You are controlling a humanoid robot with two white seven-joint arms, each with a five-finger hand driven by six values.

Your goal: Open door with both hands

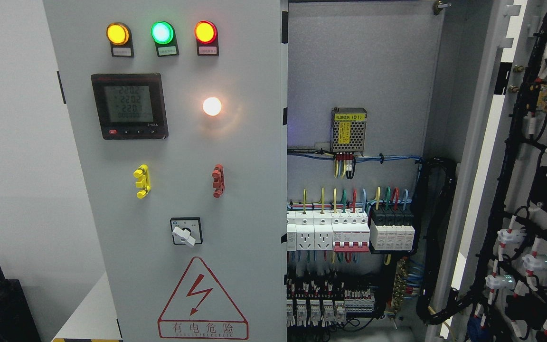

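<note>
- Though neither of my hands shows, so finger state cannot be told:
- Right door (pixel 539 190): swung wide, far right, wiring exposed.
- Left door (pixel 169 190): shut, hinge axis upright, left.

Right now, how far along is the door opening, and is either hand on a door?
Done: the right door is swung wide, its wired inner face showing and the breakers exposed. In hand: nothing; neither robot hand is in view. Left: the left door, with its indicator lamps and meter, looks shut.
</note>
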